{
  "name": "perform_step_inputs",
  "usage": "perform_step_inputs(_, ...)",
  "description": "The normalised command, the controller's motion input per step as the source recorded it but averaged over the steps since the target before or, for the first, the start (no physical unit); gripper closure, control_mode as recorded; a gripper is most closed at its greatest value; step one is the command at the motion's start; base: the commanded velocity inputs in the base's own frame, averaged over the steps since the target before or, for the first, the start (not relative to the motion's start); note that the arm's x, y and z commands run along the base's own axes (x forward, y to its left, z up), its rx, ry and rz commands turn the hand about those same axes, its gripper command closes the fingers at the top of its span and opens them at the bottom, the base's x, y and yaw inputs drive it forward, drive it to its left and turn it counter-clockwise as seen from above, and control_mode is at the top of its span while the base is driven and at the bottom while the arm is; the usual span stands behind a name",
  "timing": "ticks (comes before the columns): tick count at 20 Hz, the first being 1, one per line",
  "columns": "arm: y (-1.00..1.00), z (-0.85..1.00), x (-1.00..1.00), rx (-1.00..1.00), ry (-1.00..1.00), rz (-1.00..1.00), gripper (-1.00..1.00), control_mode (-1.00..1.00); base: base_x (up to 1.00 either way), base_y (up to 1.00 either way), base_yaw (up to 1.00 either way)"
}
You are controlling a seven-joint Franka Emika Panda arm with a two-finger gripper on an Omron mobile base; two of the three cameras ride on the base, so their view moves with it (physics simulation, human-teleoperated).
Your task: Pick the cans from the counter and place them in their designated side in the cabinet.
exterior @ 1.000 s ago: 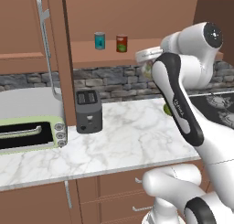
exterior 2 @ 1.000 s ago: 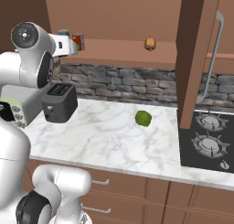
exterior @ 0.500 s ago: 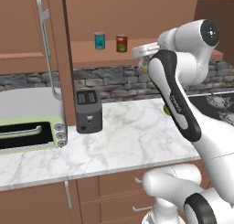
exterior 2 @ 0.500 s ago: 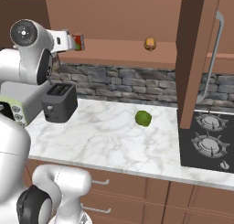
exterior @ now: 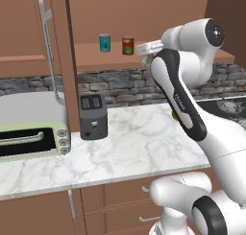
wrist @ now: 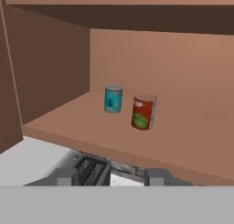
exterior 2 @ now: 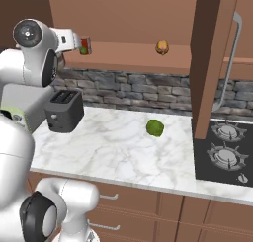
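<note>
A red can (exterior: pixel 128 45) stands upright on the cabinet (exterior: pixel 96 61) shelf, just beside a teal can (exterior: pixel 104 42) on the same half. The arm's gripper (exterior: pixel 144 49) is raised beside the shelf edge, near the red can; I cannot tell whether its jaws are open. Below, a toaster (exterior: pixel 92 116) sits on the counter (exterior: pixel 139 147).

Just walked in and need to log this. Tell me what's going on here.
The arm is working at the open cabinet. Its end effector is raised to shelf height, just beside the shelf's front edge. A red can already stands on the shelf next to the teal can, on the side toward the small orange item. Whether the end effector holds anything can't be made out. On the counter sit a toaster and a green fruit.
</note>
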Motion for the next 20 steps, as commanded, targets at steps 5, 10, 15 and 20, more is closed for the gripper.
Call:
perform_step_inputs(5, 0.08, 0.09, 0.18, 0.0, -0.03, 0.01, 1.0, -1.0, 0.0, 0.0, 0.0)
perform_step_inputs(10, 0.09, 0.07, 0.18, 0.0, -0.02, 0.01, 1.0, -1.0, 0.0, 0.0, 0.0)
perform_step_inputs(15, 0.08, 0.02, 0.21, 0.0, -0.01, 0.01, 1.0, -1.0, 0.0, 0.0, 0.0)
perform_step_inputs(20, 0.11, 0.0, 0.25, 0.0, 0.0, 0.0, 1.0, -1.0, 0.0, 0.0, 0.0)
